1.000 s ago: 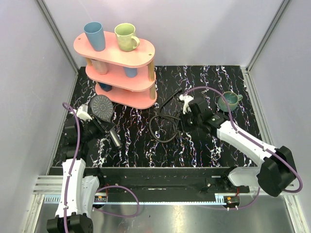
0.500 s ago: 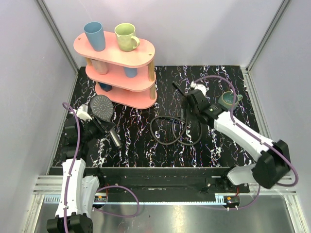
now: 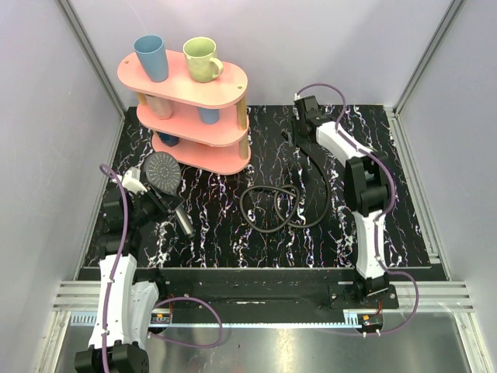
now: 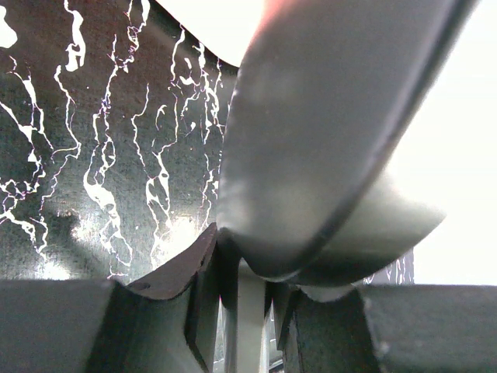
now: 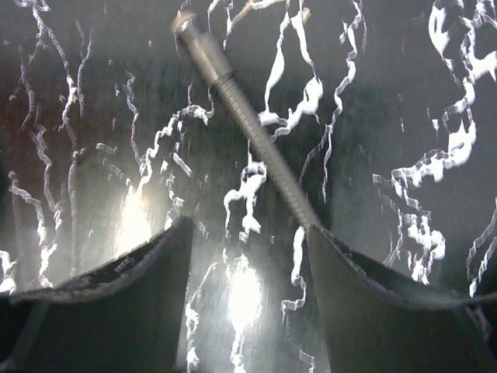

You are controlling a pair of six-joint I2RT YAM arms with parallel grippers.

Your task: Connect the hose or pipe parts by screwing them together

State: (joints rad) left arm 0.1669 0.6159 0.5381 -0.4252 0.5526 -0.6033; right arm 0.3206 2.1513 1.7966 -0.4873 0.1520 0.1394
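Note:
The dark grey shower head [image 3: 162,172] is at the left, dotted face up, handle sloping toward the front. My left gripper [image 3: 153,199] is shut on it just below the face. In the left wrist view the shower head [image 4: 326,140] fills the frame above the closed gripper [image 4: 245,260]. The black hose [image 3: 268,206] lies coiled mid-table, and one strand runs back to my right gripper [image 3: 296,137]. In the right wrist view the right gripper [image 5: 248,225] is open. The hose [image 5: 256,144] lies on the table and passes under the right fingertip [image 5: 326,241], its end fitting [image 5: 189,27] ahead.
A pink three-tier shelf [image 3: 225,78] stands at the back left, with a blue cup [image 3: 150,56] and a green mug [image 3: 200,58] on top and more cups below. The right arm [image 3: 365,183] stretches up the right side. Grey walls enclose the table.
My right gripper has opened and swung toward the back of the table, leaving the hose end about where it was. The left gripper and shower head have not moved.

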